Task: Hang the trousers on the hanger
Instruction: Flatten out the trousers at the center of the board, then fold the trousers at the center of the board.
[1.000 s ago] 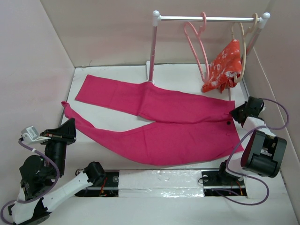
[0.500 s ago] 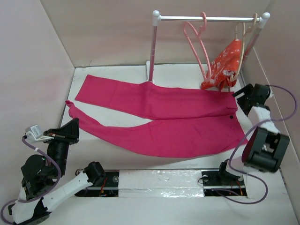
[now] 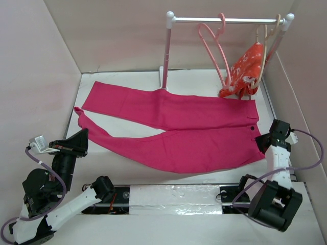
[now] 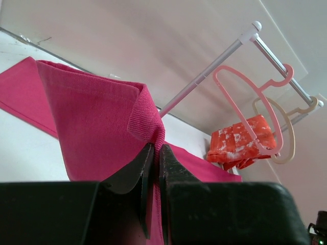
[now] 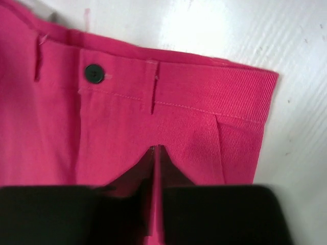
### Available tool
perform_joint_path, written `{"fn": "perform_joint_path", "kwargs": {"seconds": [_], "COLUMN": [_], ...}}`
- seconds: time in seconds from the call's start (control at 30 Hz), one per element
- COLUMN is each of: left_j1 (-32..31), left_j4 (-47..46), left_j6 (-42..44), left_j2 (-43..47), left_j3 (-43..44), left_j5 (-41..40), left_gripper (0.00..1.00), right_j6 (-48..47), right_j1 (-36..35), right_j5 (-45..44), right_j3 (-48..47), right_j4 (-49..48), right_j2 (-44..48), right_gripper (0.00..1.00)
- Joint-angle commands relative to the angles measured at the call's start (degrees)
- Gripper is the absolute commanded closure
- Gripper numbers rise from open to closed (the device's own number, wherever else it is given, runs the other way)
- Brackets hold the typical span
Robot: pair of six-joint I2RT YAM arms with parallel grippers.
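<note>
The magenta trousers [image 3: 173,132] lie spread flat on the white table, legs to the left and waist to the right. My left gripper [image 3: 80,139] is shut on the cuff of the near leg, which stands up folded above its tips [image 4: 155,148]. My right gripper [image 3: 264,143] sits at the near right corner of the waist. Its jaws [image 5: 157,149] are shut, with nothing between them, just below the waistband and button [image 5: 93,73]. The salmon-pink hanger [image 3: 217,48] hangs bare on the rail at the back [image 4: 250,102].
A white rack [image 3: 166,56] with a metal rail [image 3: 225,20] stands at the back. A cream hanger [image 3: 265,46] on it carries an orange-red flowered garment [image 3: 244,71]. Pink walls close in both sides. A foil strip [image 3: 173,196] runs along the near edge.
My right gripper opened, swung out by the far waist corner, then came back towards me and shut at the near waist corner. The left gripper drifted slightly right with the cuff.
</note>
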State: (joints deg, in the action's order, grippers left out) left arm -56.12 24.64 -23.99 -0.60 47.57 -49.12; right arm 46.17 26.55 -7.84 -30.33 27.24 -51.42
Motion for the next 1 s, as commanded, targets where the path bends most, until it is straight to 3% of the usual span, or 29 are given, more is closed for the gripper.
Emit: {"fn": "perform_joint_path", "kwargs": {"seconds": [0.0, 0.1, 0.13, 0.3, 0.43, 0.67, 0.73, 0.83, 0.97], "left_j1": [0.3, 0.3, 0.3, 0.3, 0.3, 0.3, 0.3, 0.3, 0.3], "left_j4": [-3.6, -3.5, -3.5, -4.0, -4.3, -4.6, -4.8, -4.9, -5.0], "left_j6": [0.7, 0.4, 0.3, 0.6, 0.6, 0.7, 0.8, 0.8, 0.9], "left_j2": [1.7, 3.3, 3.8, 4.8, 3.2, 2.5, 2.4, 2.5, 2.4], "left_j3": [0.7, 0.9, 0.9, 0.7, 0.9, 0.7, 0.6, 0.4, 0.2], "left_j5": [1.0, -0.1, -0.3, 0.2, 1.4, 3.2, 3.7, 3.9, 3.9], "left_gripper": [1.0, 1.0, 1.0, 1.0, 1.0, 1.0, 1.0, 1.0, 1.0], "right_j6": [0.6, 2.3, 2.9, 5.9, 8.1, 6.9, 5.6, 3.3, 0.1], "right_j1": [0.2, 0.7, 1.2, 6.8, 6.9, 7.5, 7.5, 7.5, 7.5], "right_j5": [-2.5, -2.9, -2.5, 1.9, 1.1, -1.2, -0.8, 2.9, 7.0], "right_j3": [-7.1, -7.6, -6.9, -0.9, -2.1, -6.2, -7.5, -8.3, -12.4], "right_j4": [9.5, 10.8, 10.2, 4.1, 5.2, 2.2, 0.9, -4.8, -6.9], "right_j2": [-5.3, -7.5, -7.3, -7.5, -11.7, -19.9, -22.6, -24.0, -30.1], "right_gripper": [0.69, 0.17, 0.11, 0.13, 0.21, 0.53, 0.67, 0.96, 1.0]}}
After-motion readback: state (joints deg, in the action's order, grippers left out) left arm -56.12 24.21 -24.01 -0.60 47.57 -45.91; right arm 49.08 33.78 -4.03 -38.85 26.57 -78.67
